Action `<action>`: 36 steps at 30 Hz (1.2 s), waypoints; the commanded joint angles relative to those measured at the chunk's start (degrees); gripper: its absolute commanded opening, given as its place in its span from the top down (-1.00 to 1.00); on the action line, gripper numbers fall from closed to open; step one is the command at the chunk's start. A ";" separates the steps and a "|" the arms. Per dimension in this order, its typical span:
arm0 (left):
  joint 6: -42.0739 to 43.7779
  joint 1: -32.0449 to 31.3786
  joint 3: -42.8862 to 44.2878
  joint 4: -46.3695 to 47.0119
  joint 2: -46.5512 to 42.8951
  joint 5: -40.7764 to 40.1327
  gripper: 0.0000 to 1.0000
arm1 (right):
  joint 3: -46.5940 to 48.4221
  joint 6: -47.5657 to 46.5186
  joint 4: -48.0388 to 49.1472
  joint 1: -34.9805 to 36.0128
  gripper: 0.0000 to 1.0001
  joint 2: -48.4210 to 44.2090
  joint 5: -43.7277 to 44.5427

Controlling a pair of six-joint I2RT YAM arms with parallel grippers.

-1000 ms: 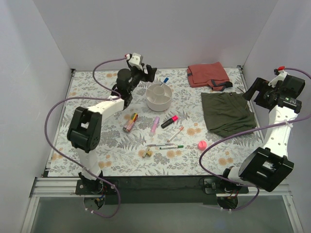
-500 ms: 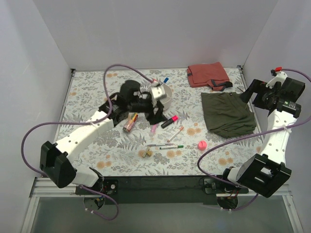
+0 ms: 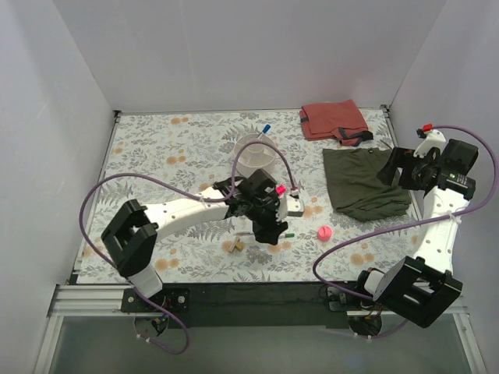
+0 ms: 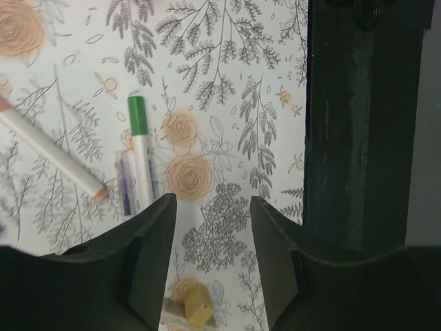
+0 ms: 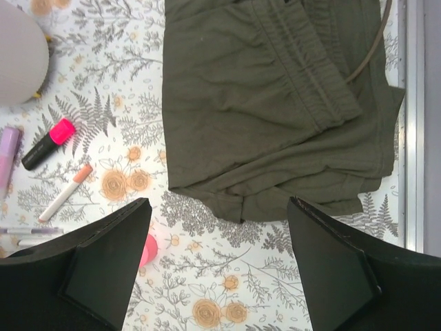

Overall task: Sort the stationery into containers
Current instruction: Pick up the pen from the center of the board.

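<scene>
Left end effector [image 4: 210, 207] jaws apart over floral-print desk [image 4: 227, 83]; thin white green-capped pen [image 4: 141, 148] just left of gap. Best: shift left, lower, pinch green cap end.

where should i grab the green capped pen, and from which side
Take the green-capped pen at its green cap end, coming straight down from above with the jaws closing across its thin width. It lies flat on the table, and a second thin pen lies right alongside its white barrel, while the cap end has bare table on both sides.
</scene>
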 commanded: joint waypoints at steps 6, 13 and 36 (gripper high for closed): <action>1.89 -5.14 7.39 1.29 10.57 -4.52 0.00 | -0.83 -3.91 -0.43 -0.25 -0.79 -2.33 -1.02; 2.15 -5.68 10.03 4.10 15.06 -7.78 0.00 | 1.46 -4.35 0.28 -0.25 -0.80 -2.60 -5.23; -1.19 -6.11 3.10 15.70 21.04 -14.81 0.73 | 3.30 -5.23 0.01 -0.16 -0.81 -1.28 -5.15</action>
